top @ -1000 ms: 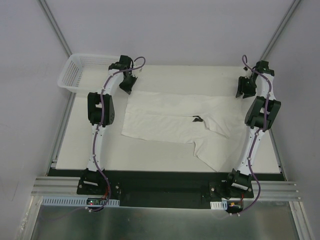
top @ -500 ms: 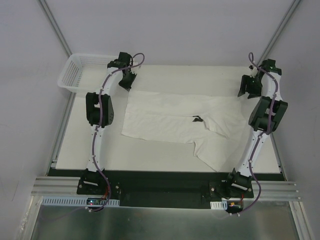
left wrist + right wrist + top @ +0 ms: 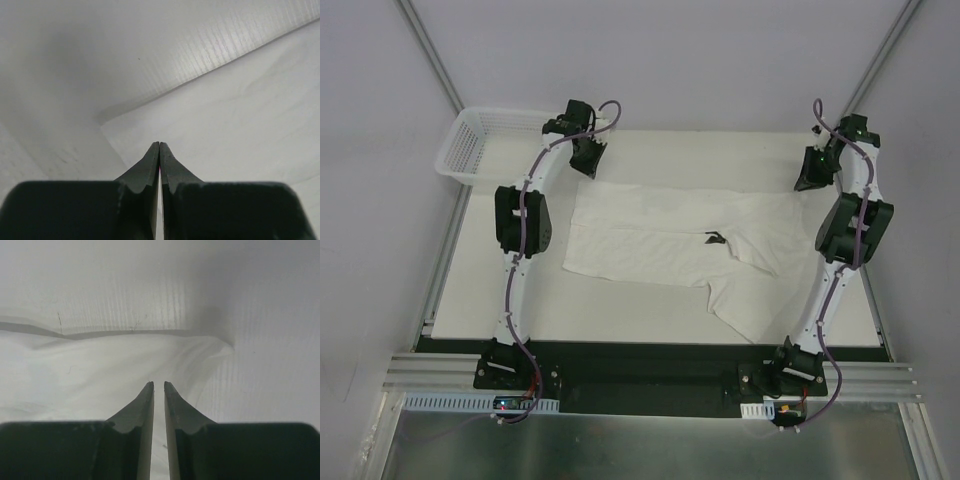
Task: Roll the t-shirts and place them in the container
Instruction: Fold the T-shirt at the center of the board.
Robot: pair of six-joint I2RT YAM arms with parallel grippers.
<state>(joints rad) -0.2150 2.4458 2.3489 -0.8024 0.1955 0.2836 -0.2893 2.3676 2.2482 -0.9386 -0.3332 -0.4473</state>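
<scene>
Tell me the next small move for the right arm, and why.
Probably open the right fingers wider and lower them onto the t-shirt edge: they stand barely apart above the cloth, gripping nothing, and the shirt lies flat, unrolled.

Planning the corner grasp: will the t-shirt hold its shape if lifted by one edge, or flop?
Likely floppy: the t-shirt lies flat with soft folds and a flap trailing toward the near edge. Probably light: its thin edge ripples on the table in the right wrist view. Pushed, it would likely bunch like its existing creases, not slide whole.
</scene>
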